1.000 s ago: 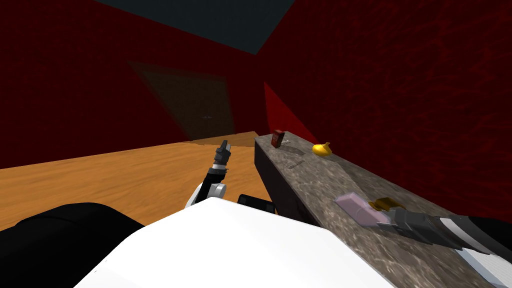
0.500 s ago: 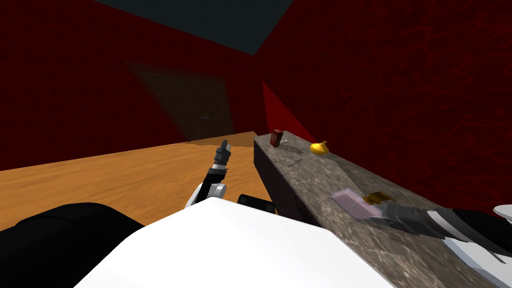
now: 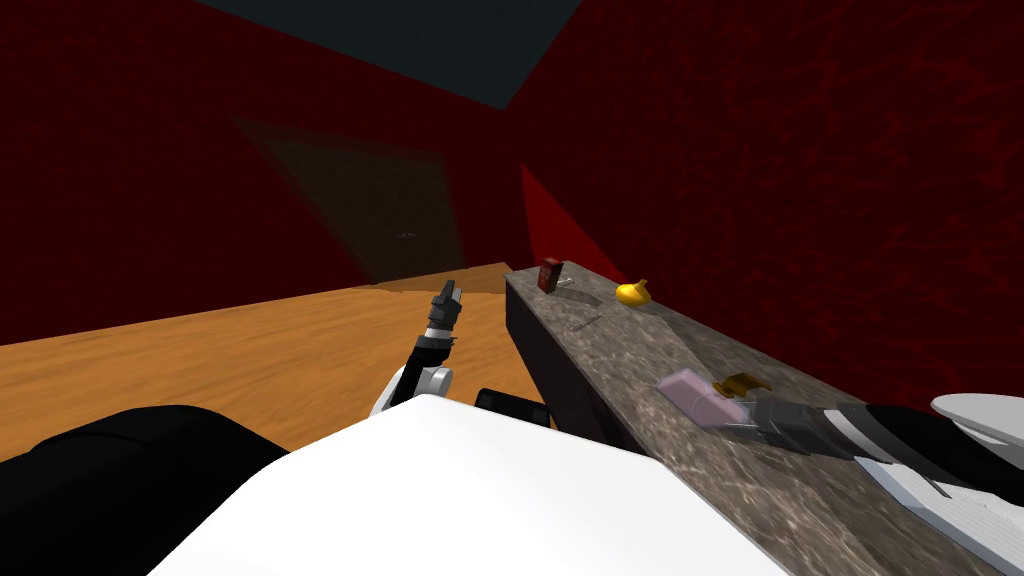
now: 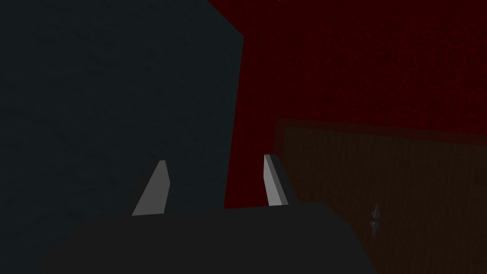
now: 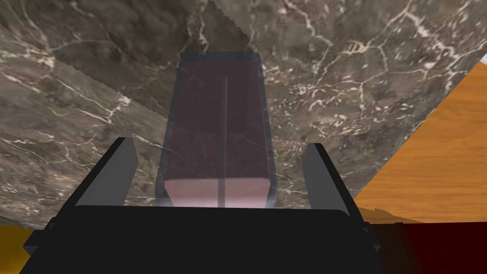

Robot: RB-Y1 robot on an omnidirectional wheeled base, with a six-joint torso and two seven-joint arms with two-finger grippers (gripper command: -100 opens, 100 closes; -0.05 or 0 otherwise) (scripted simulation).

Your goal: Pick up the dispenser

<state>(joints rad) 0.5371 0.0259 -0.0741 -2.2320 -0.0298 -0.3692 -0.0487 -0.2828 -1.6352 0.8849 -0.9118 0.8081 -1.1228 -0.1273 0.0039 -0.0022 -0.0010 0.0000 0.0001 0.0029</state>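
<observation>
The right gripper (image 5: 221, 142) hangs over a dark brown-grey marbled counter (image 5: 356, 71) veined in white, its dark body in the foreground. Its two fingers (image 5: 114, 176) stand wide apart. Between them lies the dispenser (image 5: 216, 123), a clear, pinkish, box-shaped thing with a thin dark line running down its middle. It points away from the gripper, and a gap of bare counter shows on each side, so neither finger touches it. Past the counter's edge an orange wooden floor (image 5: 442, 157) shows, with a dark red area (image 5: 442, 247) beside the gripper's body. A small yellow patch (image 5: 9, 247) sits at the opposite corner, too cropped to identify.
</observation>
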